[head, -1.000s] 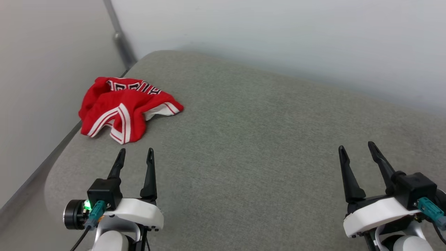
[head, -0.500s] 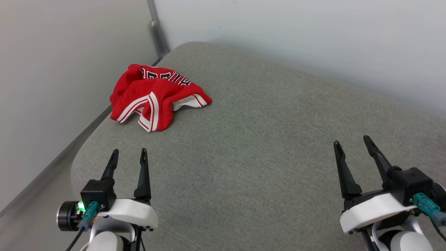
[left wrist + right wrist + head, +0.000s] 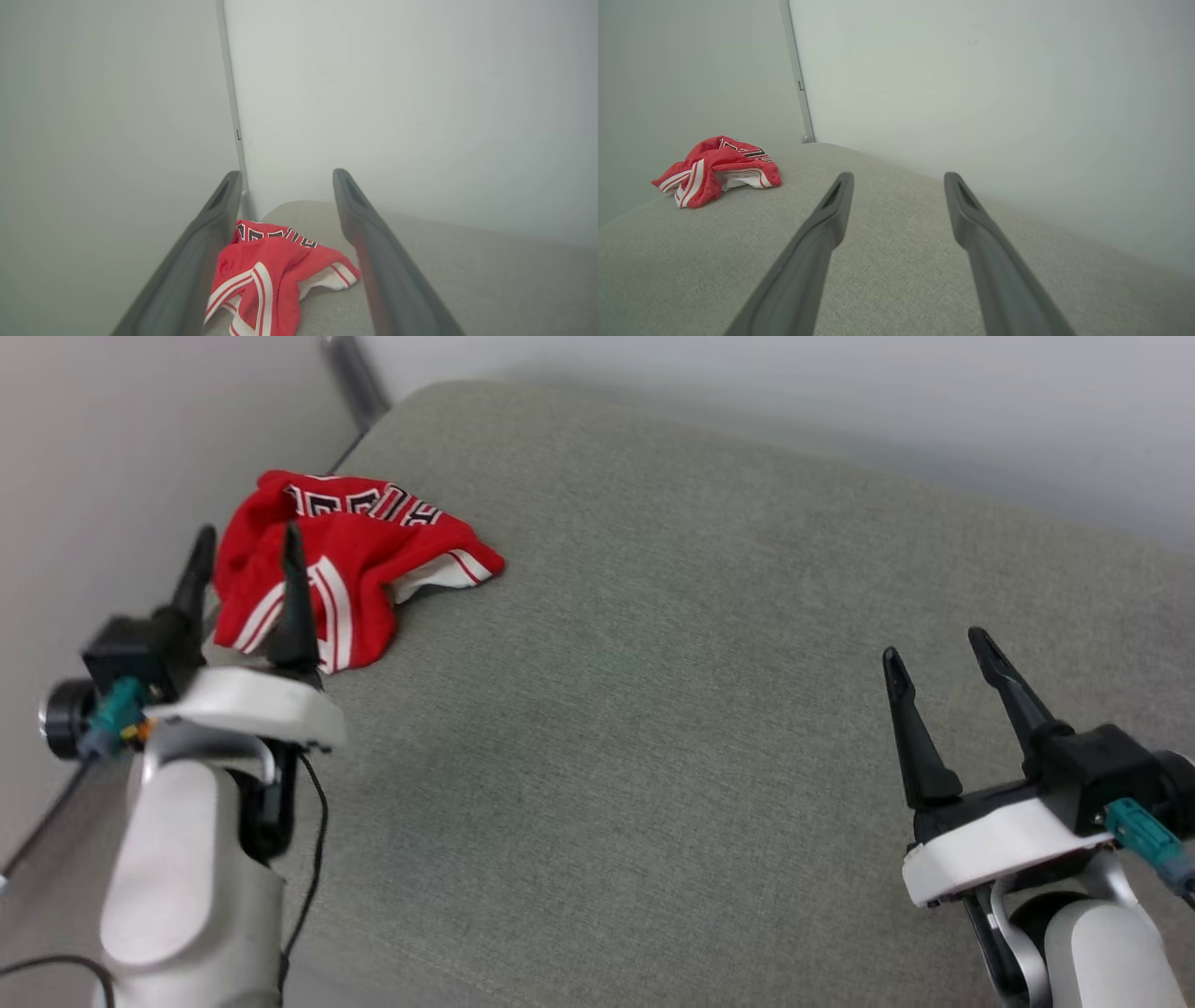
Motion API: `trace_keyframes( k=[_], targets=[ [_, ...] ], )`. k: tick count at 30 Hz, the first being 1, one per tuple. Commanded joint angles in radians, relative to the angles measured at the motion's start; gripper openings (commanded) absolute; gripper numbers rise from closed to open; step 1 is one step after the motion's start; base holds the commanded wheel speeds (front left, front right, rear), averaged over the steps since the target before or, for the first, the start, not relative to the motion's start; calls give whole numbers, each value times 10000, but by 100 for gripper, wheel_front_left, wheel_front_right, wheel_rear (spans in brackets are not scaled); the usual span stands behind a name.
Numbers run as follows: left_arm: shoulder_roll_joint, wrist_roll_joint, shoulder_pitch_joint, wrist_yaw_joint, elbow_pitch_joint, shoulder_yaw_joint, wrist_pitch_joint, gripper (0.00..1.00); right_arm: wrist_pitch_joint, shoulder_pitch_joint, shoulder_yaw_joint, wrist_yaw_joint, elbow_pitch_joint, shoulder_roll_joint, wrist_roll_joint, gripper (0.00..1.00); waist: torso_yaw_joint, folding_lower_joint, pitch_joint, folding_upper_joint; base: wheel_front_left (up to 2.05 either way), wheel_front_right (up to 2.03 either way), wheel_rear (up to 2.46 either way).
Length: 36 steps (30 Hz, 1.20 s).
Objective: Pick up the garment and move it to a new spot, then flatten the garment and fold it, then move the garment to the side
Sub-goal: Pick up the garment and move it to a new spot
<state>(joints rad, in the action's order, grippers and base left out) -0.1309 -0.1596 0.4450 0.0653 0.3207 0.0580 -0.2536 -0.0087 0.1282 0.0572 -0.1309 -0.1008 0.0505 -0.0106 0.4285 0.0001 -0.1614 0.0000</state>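
Here, the crumpled garment (image 3: pixel 373 551) lies near the grey cushion's (image 3: pixel 653 709) far left corner. The left claw (image 3: pixel 247 532), fingers parted and empty, hovers beside it; the right claw (image 3: pixel 934 644), likewise parted, is well apart.

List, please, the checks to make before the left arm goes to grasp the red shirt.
1. Left gripper jaws open: ok.
2. Garment lined up between those jaws in the left wrist view: ok.
3. Jaws low enough to reach the cloth: not ok, they are still too high.
4. Right gripper open and apart from the garment: ok.
5. Bare grey cushion beside it for a new spot: ok.
6. Garment flat: not ok, it lies crumpled.
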Motion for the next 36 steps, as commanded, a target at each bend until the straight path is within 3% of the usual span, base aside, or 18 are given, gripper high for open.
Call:
trace_keyframes(
  k=[1, 5, 11, 19, 25, 33, 34, 35, 36],
  targets=[
    [-211, -69, 504, 64, 156, 84, 161, 100, 28, 255, 32, 3, -111, -4, 118, 100, -540, -1, -624, 0, 0, 0, 0],
    [-843, -425, 1967, 216, 771, 378, 1043, 100, 129, 665, 138, 5, -405, -4, 291, 100, -1106, -1, -1456, 0, 0, 0, 0],
    [-2229, -942, 3962, 427, 1885, 733, 2732, 100, 68, 1359, 148, 3, -823, -4, 364, 100, -1886, -1, -2785, 0, 0, 0, 0],
    [-3792, -1712, 5421, 619, 3714, 530, 6290, 100, -149, 2028, 89, 3, -1010, -6, 429, 100, -2516, -1, -4094, 0, 0, 0, 0],
    [-4152, -2251, 5444, 590, 5040, 580, 8124, 100, -171, 2299, 91, 3, -1063, -6, 484, 100, -2742, -1, -4652, 0, 0, 0, 0],
    [-3993, -2527, 4863, 520, 6370, 536, 8899, 100, -127, 2360, 36, 3, -1086, -6, 492, 100, -2851, -1, -4767, 0, 0, 0, 0],
    [-3961, -2552, 4823, 543, 6447, 506, 8924, 45, -131, 2341, 30, 3, -1063, -6, 463, 100, -2852, -1, -4727, 0, 0, 0, 0],
    [-3930, -2602, 4800, 548, 6460, 489, 8839, 0, -131, 2310, 20, 3, -1041, -6, 446, 100, -2840, -1, -4677, 0, 0, 0, 0],
    [-3927, -2574, 4785, 559, 6383, 468, 8597, 0, -123, 2296, 15, 3, -1044, -6, 427, 100, -2823, -1, -4628, 0, 0, 0, 0]
  ],
)
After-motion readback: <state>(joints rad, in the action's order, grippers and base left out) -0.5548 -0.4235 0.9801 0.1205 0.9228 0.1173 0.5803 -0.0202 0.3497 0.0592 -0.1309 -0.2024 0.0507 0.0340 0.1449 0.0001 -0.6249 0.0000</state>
